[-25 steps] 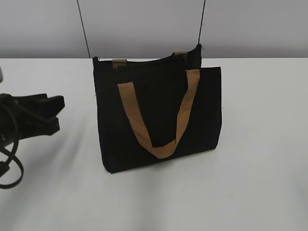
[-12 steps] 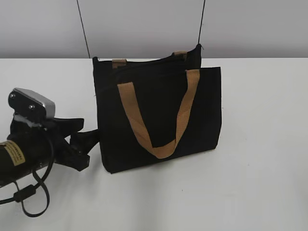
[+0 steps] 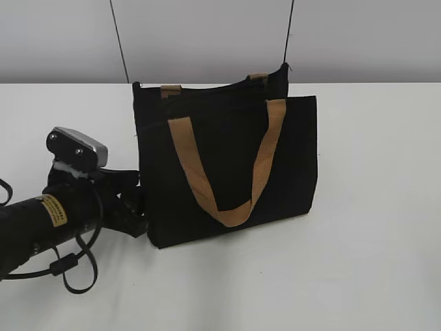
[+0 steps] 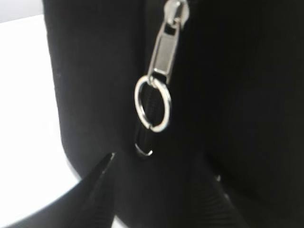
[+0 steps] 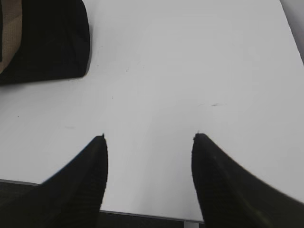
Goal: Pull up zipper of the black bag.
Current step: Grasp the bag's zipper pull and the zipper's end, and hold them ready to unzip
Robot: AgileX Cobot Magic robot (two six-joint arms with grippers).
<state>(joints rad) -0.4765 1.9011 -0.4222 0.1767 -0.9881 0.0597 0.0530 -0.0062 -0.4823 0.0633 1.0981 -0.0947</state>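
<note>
2 pincers are mine. My left pincer reaches in from the left of the table, its tips touching or just beside the lower left edge of the black bag. In the left wrist view both of its fingers show at the bottom of the frame, against the black fabric; this pincer is partly open.

The black bag stands upright near the middle of the table, 1 tan strap handle hanging in a loop down its near face. A 2nd strap shows only as 2 tan tabs on the far panel.

The zipper fills the left wrist view: a silver slider at the top, a flat metal pull below it, and a ring hanging from the pull, just beyond my fingers and apart from them.

My right pincer hovers over bare table, released, its 2 fingers spread wide with nothing between them. A corner of the bag lies at the far left of that view, well apart.
</note>
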